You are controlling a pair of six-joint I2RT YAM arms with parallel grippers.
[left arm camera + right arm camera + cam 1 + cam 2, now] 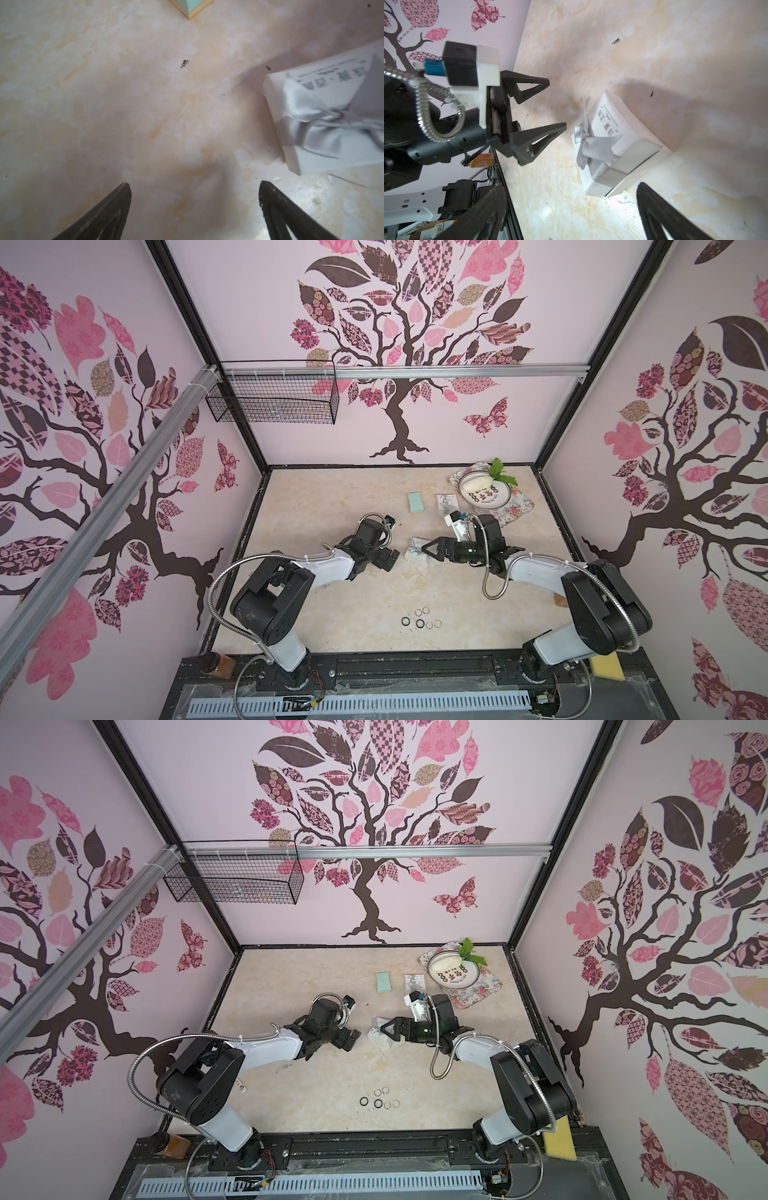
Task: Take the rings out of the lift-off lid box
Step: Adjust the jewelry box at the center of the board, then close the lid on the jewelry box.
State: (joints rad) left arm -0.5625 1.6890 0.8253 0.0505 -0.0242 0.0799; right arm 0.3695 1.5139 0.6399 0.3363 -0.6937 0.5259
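Left end effector (388, 559), right end effector (424, 551) spread, empty; rings (420, 619) well apart.

rings (420, 620) on table (332, 497), box (417, 555) behind

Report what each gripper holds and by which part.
Nothing is held. The left gripper and right gripper both stand open and empty near the white box.

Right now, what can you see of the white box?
The box is white, card-like, with its lid on and grey print on top. A silver-grey satin ribbon wraps it, tied in a bow. It lies flat on the table between the left end effector and right end effector, both open; ungripped.
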